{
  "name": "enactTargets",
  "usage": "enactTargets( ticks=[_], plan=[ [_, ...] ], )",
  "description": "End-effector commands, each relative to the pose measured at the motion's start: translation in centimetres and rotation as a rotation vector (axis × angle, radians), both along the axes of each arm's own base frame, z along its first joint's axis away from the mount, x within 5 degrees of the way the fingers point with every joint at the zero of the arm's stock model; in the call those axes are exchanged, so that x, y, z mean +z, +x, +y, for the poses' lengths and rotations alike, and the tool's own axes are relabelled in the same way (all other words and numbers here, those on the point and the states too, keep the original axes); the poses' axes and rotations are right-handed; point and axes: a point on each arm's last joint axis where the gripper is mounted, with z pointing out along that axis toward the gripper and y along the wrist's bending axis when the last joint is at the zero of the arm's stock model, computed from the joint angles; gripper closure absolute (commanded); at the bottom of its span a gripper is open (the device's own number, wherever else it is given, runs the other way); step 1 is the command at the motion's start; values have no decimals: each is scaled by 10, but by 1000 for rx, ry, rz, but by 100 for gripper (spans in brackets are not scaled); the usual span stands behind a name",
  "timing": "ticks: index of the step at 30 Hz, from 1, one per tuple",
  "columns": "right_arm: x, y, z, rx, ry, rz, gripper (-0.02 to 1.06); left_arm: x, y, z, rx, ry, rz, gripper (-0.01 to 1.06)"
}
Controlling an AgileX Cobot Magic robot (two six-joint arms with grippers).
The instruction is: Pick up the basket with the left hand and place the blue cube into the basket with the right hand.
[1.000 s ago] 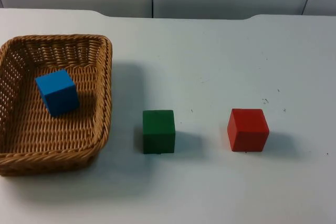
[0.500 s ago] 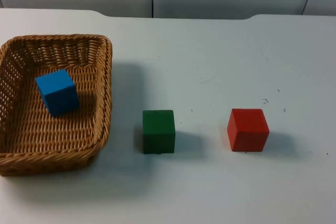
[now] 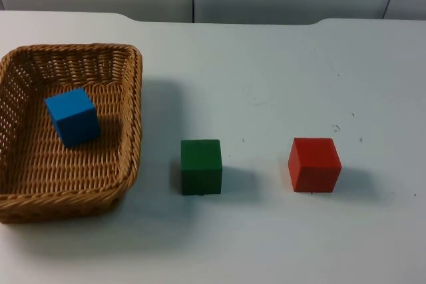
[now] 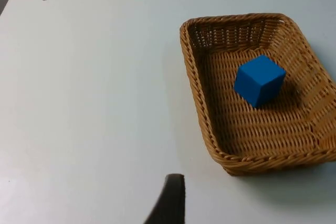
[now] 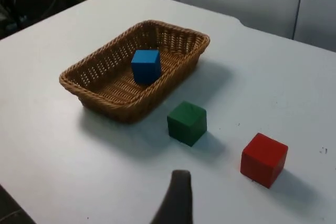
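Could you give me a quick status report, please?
Both grippers waiting, clear of the basket. Blue cube already inside it. Green cube, red cube alongside.

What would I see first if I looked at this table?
Probably the big woven basket on the left of the white table, with the bright blue cube lying tilted inside it. Next come the green cube just to the basket's right and the red cube farther right, both on the table.
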Motion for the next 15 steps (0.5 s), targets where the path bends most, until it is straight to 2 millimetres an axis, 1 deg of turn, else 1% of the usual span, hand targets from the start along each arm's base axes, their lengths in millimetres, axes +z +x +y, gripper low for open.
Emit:
enactTargets(
  ticks=[1, 6, 8, 9, 12, 13, 15],
  plan=[
    [1, -5, -6, -9, 5, 5, 29, 0, 0, -1, 0, -5, -13, 26],
    [-12, -6, -14, -62, -112, 110, 29, 0, 0, -1, -2, -6, -13, 26],
    [-11, -6, -14, -62, -109, 106, 29, 0, 0, -1, -2, -5, -13, 22],
    [-11, -6, -14, -62, -109, 106, 29, 0, 0, -1, -2, -5, -13, 22],
    [-11, -7, -13, -47, -124, 93, 29, 0, 0, -1, -2, -5, -13, 3],
    [-11, -7, -13, -46, -125, 91, 29, 0, 0, -1, -2, -5, -13, 0],
    [-11, -6, -13, -39, -143, 76, 29, 0, 0, -1, -2, -5, -13, 0]
  ],
)
